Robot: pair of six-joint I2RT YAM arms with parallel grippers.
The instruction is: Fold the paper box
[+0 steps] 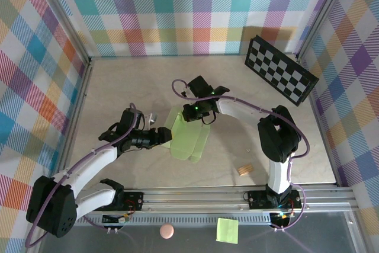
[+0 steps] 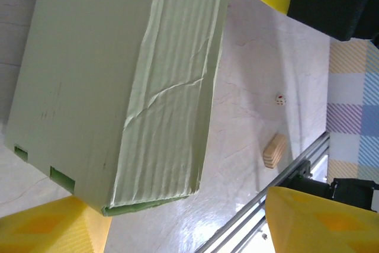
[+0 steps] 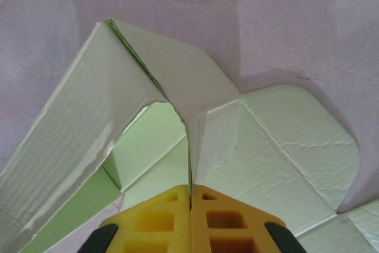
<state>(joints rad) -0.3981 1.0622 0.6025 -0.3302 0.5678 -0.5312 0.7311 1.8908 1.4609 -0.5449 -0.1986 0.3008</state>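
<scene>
paper box: middle of table, half-raised | right fingers: clenched on box at its 12 o'clock | left fingers: released, at 9 o'clock | risk: unbraced card sliding or tearing at wrinkled crease under one-sided pull

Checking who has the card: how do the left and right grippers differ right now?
The left gripper is open, jaws wide apart beside the paper box; the right gripper is shut, pinching a raised flap of it. The left sits at the box's left edge, the right at its far edge. Both have yellow fingers.
</scene>
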